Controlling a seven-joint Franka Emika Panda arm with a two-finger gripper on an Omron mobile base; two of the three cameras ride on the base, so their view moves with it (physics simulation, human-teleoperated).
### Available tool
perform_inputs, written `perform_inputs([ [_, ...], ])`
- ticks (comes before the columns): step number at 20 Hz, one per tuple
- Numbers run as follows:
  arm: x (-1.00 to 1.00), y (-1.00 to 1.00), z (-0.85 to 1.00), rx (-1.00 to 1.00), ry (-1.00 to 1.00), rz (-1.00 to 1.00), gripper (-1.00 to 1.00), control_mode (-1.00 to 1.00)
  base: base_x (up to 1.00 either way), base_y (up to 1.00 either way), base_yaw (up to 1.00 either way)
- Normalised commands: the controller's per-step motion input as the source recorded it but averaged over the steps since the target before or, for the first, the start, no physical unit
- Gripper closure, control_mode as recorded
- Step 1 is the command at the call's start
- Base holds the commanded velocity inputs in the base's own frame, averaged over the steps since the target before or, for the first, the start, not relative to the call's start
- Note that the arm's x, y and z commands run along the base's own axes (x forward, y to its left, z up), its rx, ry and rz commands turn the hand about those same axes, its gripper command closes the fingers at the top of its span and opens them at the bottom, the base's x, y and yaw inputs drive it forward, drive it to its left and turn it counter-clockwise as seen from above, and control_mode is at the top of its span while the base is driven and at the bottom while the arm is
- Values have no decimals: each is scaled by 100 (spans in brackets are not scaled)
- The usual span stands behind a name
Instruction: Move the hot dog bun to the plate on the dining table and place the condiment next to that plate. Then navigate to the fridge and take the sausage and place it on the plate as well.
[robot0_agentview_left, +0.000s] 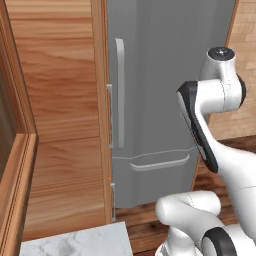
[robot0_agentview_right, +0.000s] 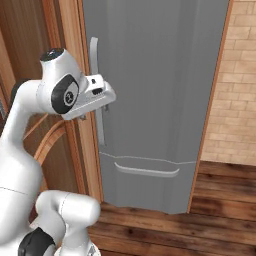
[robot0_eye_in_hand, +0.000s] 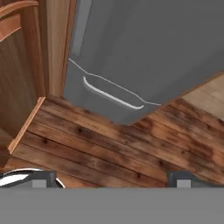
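Facing the closed fridge (robot0_agentview_left: 165, 100), the gripper (robot0_eye_in_hand: 111, 179) hangs with jaws wide apart and empty above the wood floor (robot0_eye_in_hand: 109, 144), the door's upright handle (robot0_agentview_right: 96, 90) lying ahead and higher, so the sausage presumably sits unseen behind that door.

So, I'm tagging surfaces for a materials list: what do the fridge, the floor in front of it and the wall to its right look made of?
The fridge looks like matte grey metal: flat, even colour, with paler grey bar handles. The floor looks like dark stained wood planks, with visible grain, knots and seams. The wall looks like pale tan brick, with mortar lines between courses; being rendered, it could be a brick-look facing.
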Motion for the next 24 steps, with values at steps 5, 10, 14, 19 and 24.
perform_inputs([
  [5, 17, 25, 0, 42, -59, 4, -100, -100, 0, 0, 0],
  [10, 70, 56, -2, 24, -46, 0, -100, -100, 0, 0, 0],
  [14, 98, 67, 0, 0, -22, 0, -100, -100, 0, 0, 0],
  [19, 91, 40, 0, 0, -6, -1, -100, -100, 0, 0, 0],
  [24, 94, 5, 0, -9, 3, -10, -100, -100, 0, 0, 0],
])
